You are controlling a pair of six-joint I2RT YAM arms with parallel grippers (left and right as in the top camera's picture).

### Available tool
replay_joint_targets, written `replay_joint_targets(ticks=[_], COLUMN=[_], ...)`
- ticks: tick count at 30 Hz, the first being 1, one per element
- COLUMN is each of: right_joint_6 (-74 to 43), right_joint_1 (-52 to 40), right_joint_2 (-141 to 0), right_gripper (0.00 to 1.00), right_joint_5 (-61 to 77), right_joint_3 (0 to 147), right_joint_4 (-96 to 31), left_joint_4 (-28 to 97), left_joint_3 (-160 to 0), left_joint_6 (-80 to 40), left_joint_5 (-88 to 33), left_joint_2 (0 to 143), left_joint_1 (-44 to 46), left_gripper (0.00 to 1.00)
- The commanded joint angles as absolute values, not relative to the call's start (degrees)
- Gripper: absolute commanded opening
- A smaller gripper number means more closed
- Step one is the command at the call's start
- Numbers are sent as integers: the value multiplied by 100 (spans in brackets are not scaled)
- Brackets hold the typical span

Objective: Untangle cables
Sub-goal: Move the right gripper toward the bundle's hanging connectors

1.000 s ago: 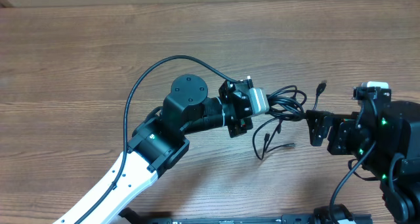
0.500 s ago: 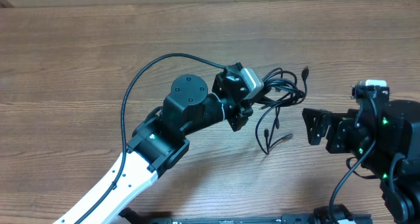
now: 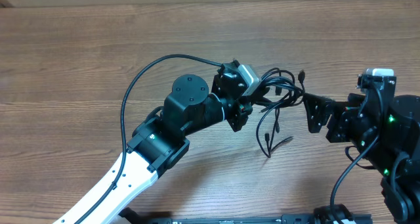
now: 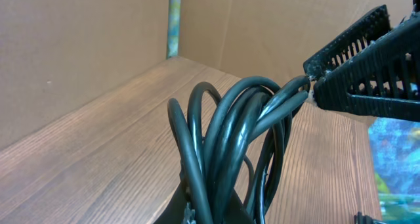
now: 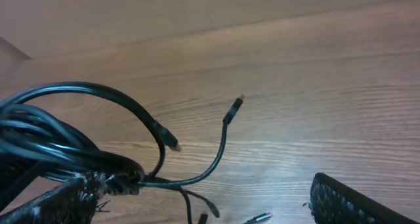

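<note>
Shifted since earlier, cables (image 3: 279, 96) sit clamped in our left gripper (image 3: 257, 86); our right gripper (image 3: 315, 113) gapes wide beside them

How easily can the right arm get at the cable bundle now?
Likely yes: the right gripper, jaws open, is at the cable bundle held by the left gripper; nothing lies between.

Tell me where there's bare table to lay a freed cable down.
Bare table runs along the whole far edge and over the left side beyond the left arm. A smaller patch lies at the near edge, between the two arms. Crowded: centre-right, where the left gripper clamps the cables and the open right gripper reaches them.
</note>
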State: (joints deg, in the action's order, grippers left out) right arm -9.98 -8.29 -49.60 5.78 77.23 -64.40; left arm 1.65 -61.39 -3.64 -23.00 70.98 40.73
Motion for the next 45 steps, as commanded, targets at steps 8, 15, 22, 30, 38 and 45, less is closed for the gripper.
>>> replay_joint_targets(ticks=[8,15,22,30,38,45], right_joint_6=[-1041,-1039,-1039,-1039,-1039,-1039], right_joint_1=[-819,-819,-819,-819,-821,-819], right_joint_2=[-4982,-5142,-5343,-5417,-5419,-5419], right_gripper=[100,100,100,100,100,100], right_joint_5=[617,617,639,829,1114,1166], right_joint_3=[7725,7728,7725,7728,7725,7728], right_joint_4=[-6396,-6366,-6322,-6351,-6346,-6320], left_joint_4=[104,12,8,-10,-12,-12], left_joint_3=[-6208,-6208,-6208,-6208,-6208,-6208], left_joint_6=[-541,-537,-537,-534,-534,-537], left_joint_5=[-2587,-2856,-2860,-2744,-2744,-2794], left_joint_2=[6969,6969,6969,6976,6976,6976], left_joint_1=[4053,4053,4053,4051,4051,4053], left_gripper=[4,4,4,4,4,4])
